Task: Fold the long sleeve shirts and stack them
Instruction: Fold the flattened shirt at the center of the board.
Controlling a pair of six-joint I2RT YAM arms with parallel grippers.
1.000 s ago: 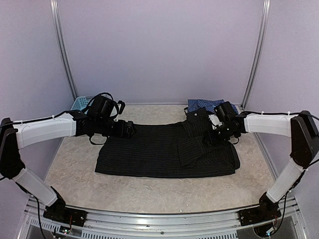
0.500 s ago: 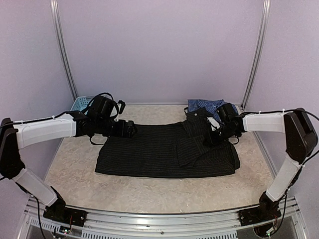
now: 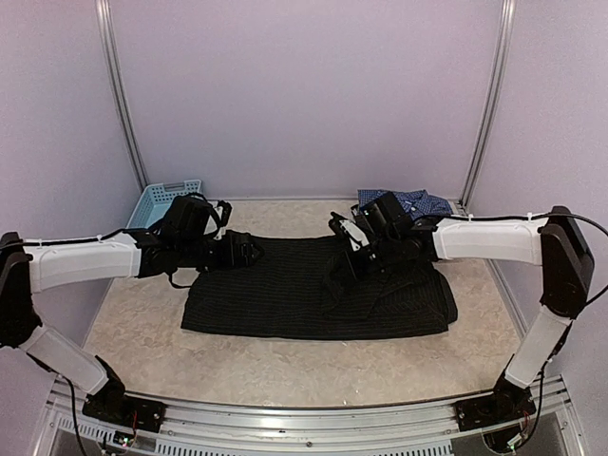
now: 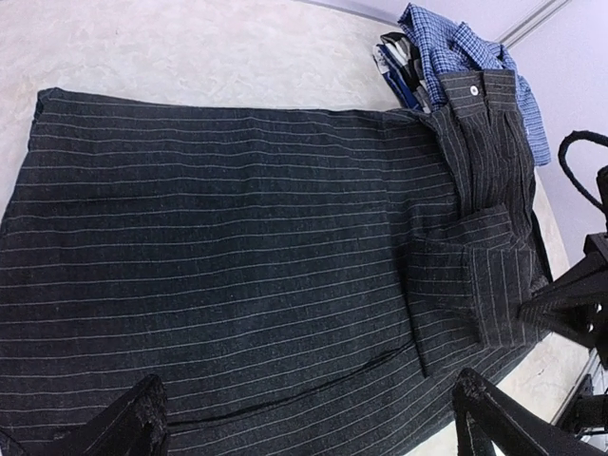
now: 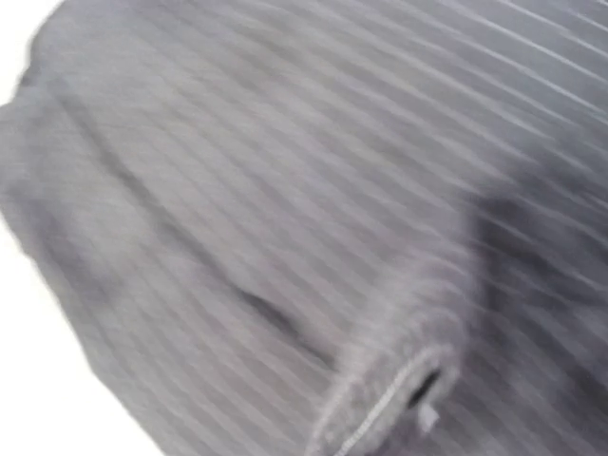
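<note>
The black pinstriped shirt (image 3: 275, 296) lies flat across the table, filling the left wrist view (image 4: 237, 237). My right gripper (image 3: 342, 258) is shut on its folded sleeve (image 4: 465, 285) and holds the cloth raised over the shirt's middle. In the left wrist view, this gripper (image 4: 570, 299) shows at the right edge, against the cuff. The right wrist view is blurred, showing only striped cloth and a stitched hem (image 5: 399, 399). My left gripper (image 3: 249, 250) hangs open over the shirt's left end, its fingers (image 4: 133, 423) spread wide above the cloth. The blue checked shirt (image 3: 418, 201) lies crumpled at the back right (image 4: 465, 57).
A light blue plastic basket (image 3: 163, 201) stands at the back left corner. Pale walls and metal posts close in the table (image 3: 285, 370) on three sides.
My right gripper shut on the sleeve and swept left toward the shirt's middle, dragging the cloth with it. The left gripper turned slightly in place, uncovering the basket.
</note>
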